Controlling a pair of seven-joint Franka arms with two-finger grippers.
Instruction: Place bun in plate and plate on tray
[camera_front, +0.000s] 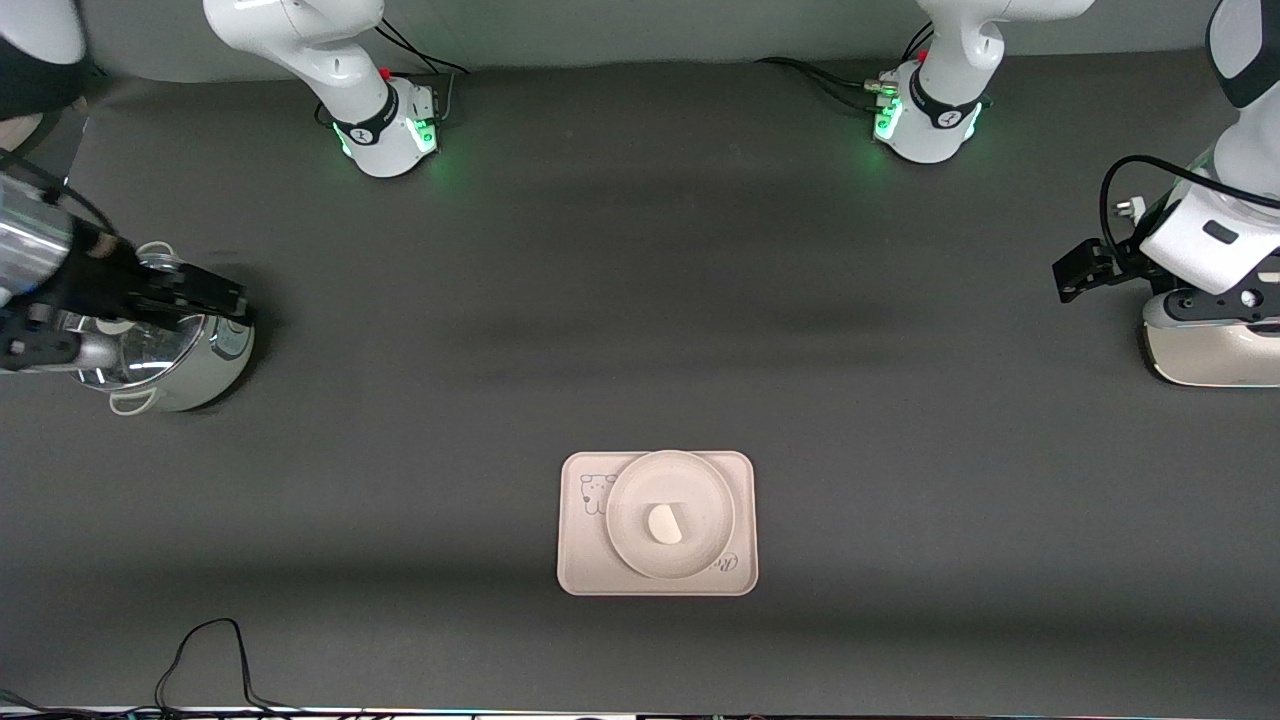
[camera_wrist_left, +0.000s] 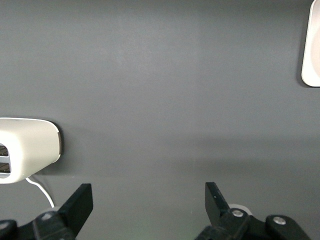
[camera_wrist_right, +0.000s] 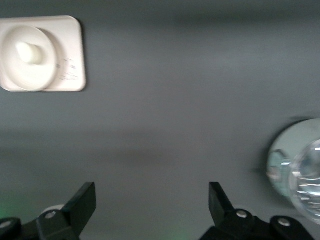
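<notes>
From my remote station I see a dark grey table (camera_front: 640, 330) with the tray (camera_front: 580, 560) lying nearer the front camera, about midway between the two arms' ends. The plate (camera_front: 700, 490) sits on the tray, and the bun (camera_front: 664, 524) rests in the plate's middle.

The right gripper (camera_wrist_right: 150, 205) hangs over a white pot (camera_front: 175, 370) with a clear glass lid at the right arm's end of the table, its fingers (camera_wrist_right: 82, 205) spread wide and holding nothing.

The left gripper (camera_wrist_left: 147, 202) hangs at the left arm's end of the table, beside a white appliance (camera_wrist_left: 27, 147) with a cord, fingers (camera_wrist_left: 80, 202) likewise parted and empty. Both arms sit well apart from the tray.
</notes>
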